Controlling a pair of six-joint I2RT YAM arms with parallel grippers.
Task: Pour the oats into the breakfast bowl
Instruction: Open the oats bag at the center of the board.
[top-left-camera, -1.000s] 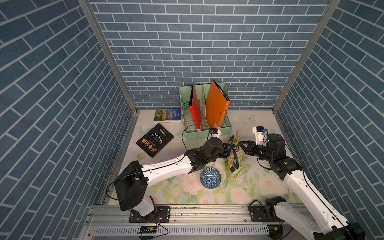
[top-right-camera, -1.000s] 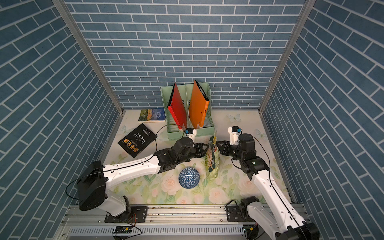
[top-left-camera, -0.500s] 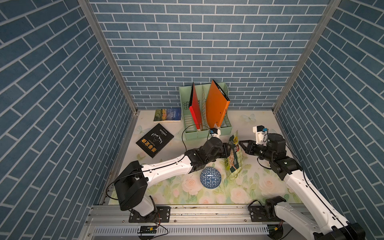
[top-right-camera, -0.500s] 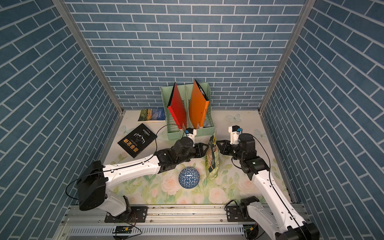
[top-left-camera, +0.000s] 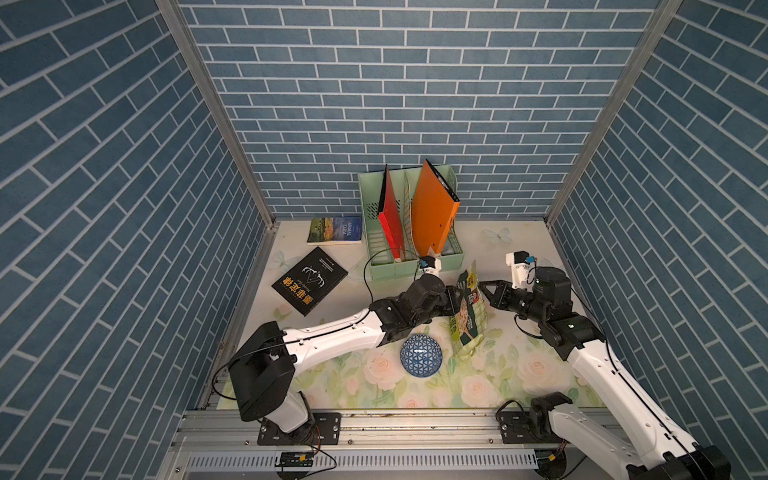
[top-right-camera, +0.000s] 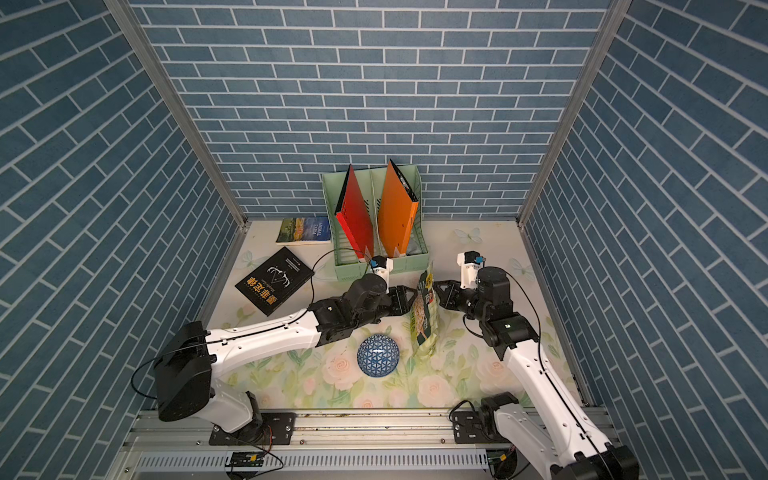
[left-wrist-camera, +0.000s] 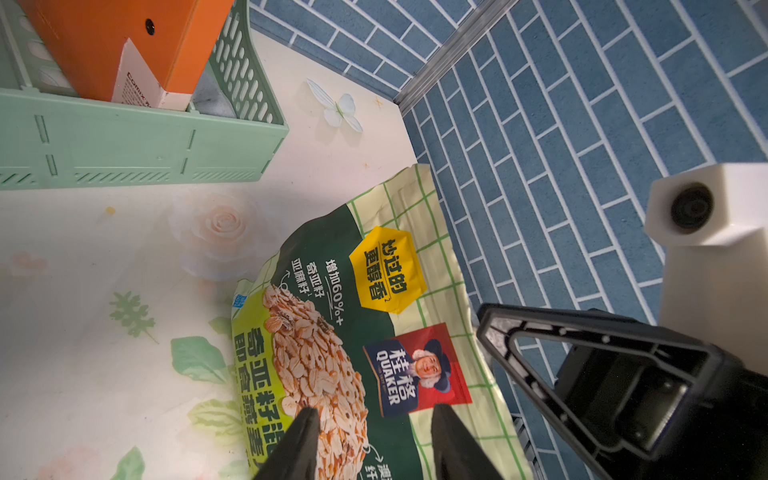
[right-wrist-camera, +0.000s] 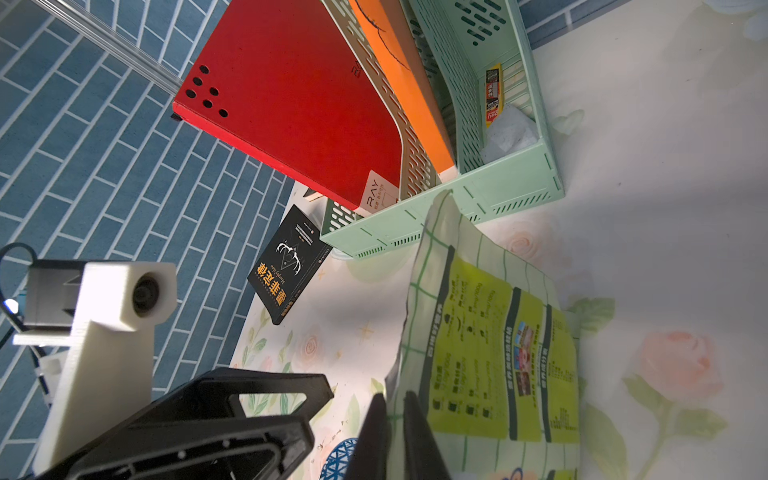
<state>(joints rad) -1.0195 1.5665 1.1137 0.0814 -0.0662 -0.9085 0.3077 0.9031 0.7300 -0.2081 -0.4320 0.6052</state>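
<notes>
Oats pouch upright between my right end effector, pinching its edge, and left end effector, open at its front

The crinkly green-and-cream oat pouch stood upright on the table, and the blue-and-white triangle-patterned breakfast bowl sat just beside it at its seven o'clock.

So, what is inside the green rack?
The rack holds a red folder, an orange folder and, in the end compartment, a yellow packet and a white wad. Under the folders is hidden.
</notes>
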